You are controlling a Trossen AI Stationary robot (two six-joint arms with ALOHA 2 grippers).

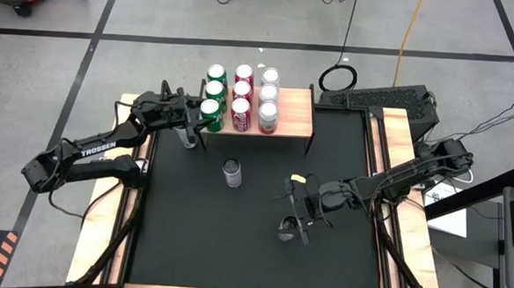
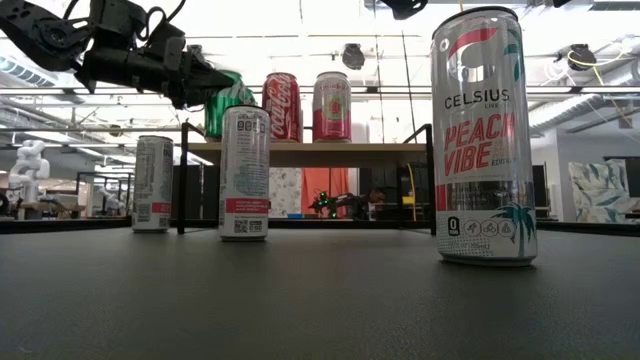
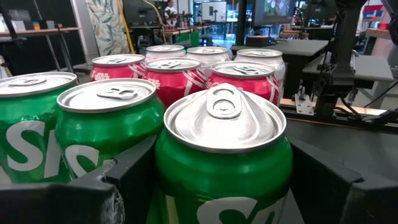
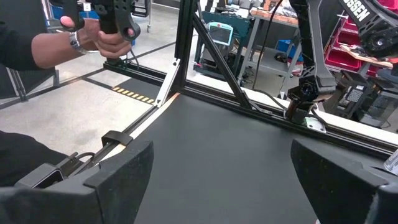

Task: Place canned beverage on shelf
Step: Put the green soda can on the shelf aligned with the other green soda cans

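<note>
The wooden shelf [image 1: 289, 119] [image 2: 330, 152] stands at the far middle of the black mat and bears several cans in three rows: green, red and pink. My left gripper [image 1: 204, 115] [image 2: 212, 84] reaches in from the left, shut on the nearest green can [image 1: 210, 112] [image 3: 221, 155] at the shelf's near-left corner. My right gripper [image 1: 295, 199] [image 4: 221, 180] hovers open over the mat's right part, with nothing between its fingers. My left gripper pinches the green can's upper wall [image 3: 166, 163] between its two fingers, one on each side. The fingers [image 3: 127, 177] come in level from the table's left. The can is upright at shelf-top level, beside the other green cans; its foot is hidden.
Three cans stand on the mat: a white one [image 1: 187, 136] [image 2: 153, 183] left of the shelf, one [image 1: 232, 172] [image 2: 244, 172] in front of it, and a Celsius can [image 1: 286, 229] [image 2: 484, 135] near my right gripper. A person's hands [image 4: 93, 34] show beyond the table.
</note>
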